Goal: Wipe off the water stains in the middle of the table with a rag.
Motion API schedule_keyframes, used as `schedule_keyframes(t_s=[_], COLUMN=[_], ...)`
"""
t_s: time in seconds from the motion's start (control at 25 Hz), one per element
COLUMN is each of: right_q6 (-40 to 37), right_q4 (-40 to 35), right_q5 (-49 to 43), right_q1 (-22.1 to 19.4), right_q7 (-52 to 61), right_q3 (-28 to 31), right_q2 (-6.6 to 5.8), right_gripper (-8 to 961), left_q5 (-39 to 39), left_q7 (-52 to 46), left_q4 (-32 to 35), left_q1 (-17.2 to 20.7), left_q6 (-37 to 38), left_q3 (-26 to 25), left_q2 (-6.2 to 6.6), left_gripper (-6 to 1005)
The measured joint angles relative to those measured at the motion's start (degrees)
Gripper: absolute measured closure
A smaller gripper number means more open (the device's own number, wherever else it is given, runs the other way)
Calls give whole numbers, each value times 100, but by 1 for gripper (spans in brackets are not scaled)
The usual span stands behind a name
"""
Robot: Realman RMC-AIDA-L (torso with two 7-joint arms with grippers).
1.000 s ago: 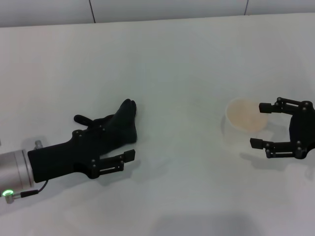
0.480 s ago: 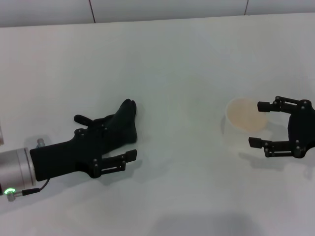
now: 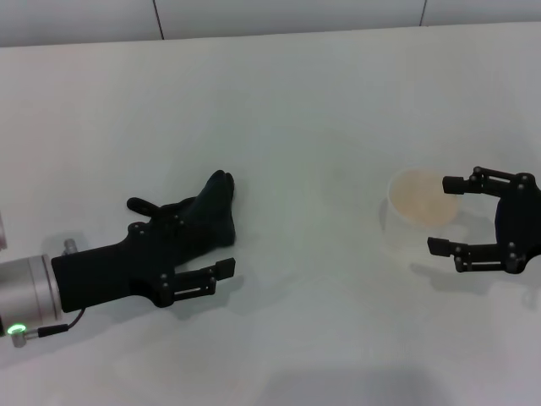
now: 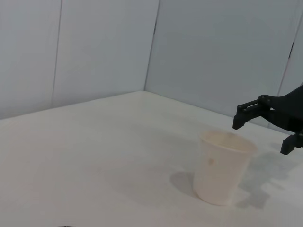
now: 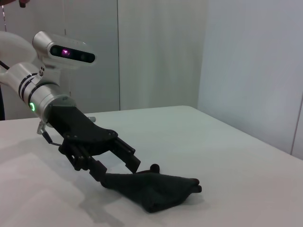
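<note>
The black rag (image 3: 211,207) lies crumpled on the white table (image 3: 296,101) at the left. My left gripper (image 3: 215,241) is open at the rag: one finger hovers above it and the other stands free beside it, as the right wrist view (image 5: 120,172) shows with the rag (image 5: 156,189) below it. My right gripper (image 3: 441,214) is open at the right, its fingers just beside a translucent whitish cup (image 3: 416,207) without gripping it. No orange-brown water stain shows on the tabletop in any view.
The cup (image 4: 220,168) stands upright with an orange tint inside, and the right gripper (image 4: 261,136) sits just behind it in the left wrist view. A grey panelled wall (image 3: 287,13) borders the table's far edge.
Almost nothing differs. Both grippers have stayed practically still.
</note>
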Motion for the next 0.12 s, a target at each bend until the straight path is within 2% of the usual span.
schedule_keyframes(t_s=[0.12], right_q6=[-2], right_q4=[-1], right_q5=[0], right_q1=[-6], right_q7=[1], right_q3=[0], right_q2=[0], right_gripper=[96], left_q5=[5], left_q7=[0], left_q4=[0], left_q1=[0], left_q6=[1], left_q3=[6], left_q2=[-1], left_gripper=[218])
